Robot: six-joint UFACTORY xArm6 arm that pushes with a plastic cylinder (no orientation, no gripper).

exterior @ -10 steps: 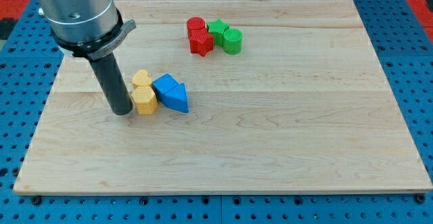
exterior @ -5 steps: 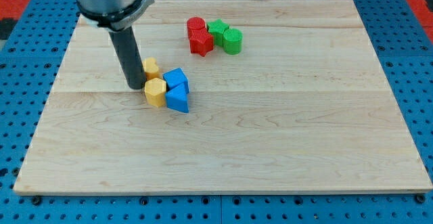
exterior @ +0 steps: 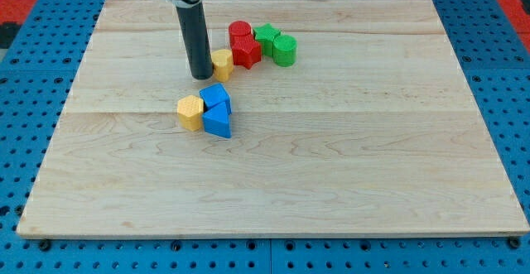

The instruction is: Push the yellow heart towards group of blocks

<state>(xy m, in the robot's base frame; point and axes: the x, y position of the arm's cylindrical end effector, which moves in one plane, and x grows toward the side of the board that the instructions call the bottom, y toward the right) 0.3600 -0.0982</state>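
Camera view: my tip (exterior: pixel 201 75), a gripperless tool, touches the yellow heart (exterior: pixel 222 63) beside the red star (exterior: pixel 246 52).

My tip (exterior: pixel 201 76) has swept from the view's left up and to the right, carrying the yellow heart (exterior: pixel 222 63) away from the yellow hexagon (exterior: pixel 190 112) and blue blocks (exterior: pixel 217 110), so the heart now sits beside the red star (exterior: pixel 245 52).

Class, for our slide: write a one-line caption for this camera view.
My tip presses the yellow heart from the view's left, nearly against the red star.
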